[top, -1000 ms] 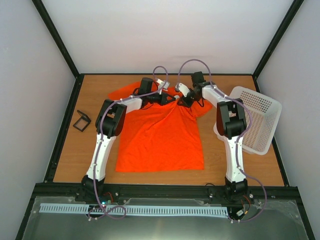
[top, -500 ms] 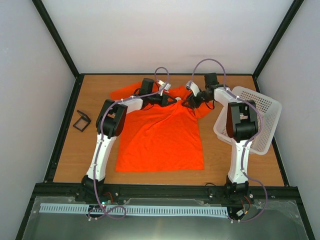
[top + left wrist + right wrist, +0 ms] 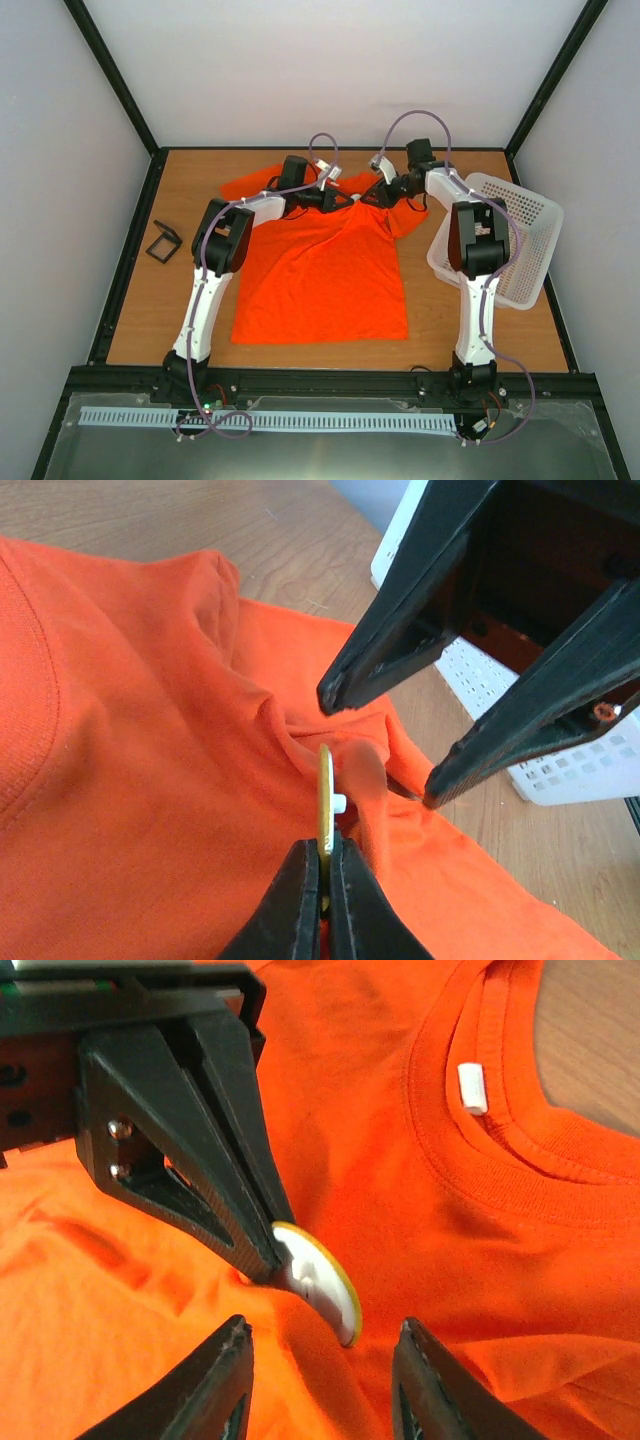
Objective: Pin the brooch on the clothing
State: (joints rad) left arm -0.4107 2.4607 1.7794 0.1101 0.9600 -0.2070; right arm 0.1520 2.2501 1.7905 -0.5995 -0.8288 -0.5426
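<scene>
An orange shirt (image 3: 320, 270) of plain soft fabric is spread on the wooden table (image 3: 130, 310), with its hem toward the arm bases and its round neck at the far side. The cloth is flat near the hem and is wrinkled near the collar.

To the left of the shirt, well apart from it, a small black square box (image 3: 163, 242) is seen with its lid open. What it holds is too small to be made out. To the right of the shirt a white plastic basket (image 3: 520, 215) with perforated walls is tilted. Its near corner is covered by the right arm, and only its own walls and floor are seen inside.

At the collar end of the shirt the two grippers are met tip to tip. The left gripper (image 3: 322, 852) is closed tight on the brooch (image 3: 325, 800), a thin round disc with a golden rim and a white back. The disc is held on edge just above the folded cloth, and a small white stud is seen on its back. Whether the cloth is touched by it cannot be told.

The right gripper (image 3: 325, 1328) is held partly open with one finger on each side of the disc, and nothing is grasped by it. Farther on, a small white label (image 3: 468, 1088) is sewn inside the ribbed collar.
</scene>
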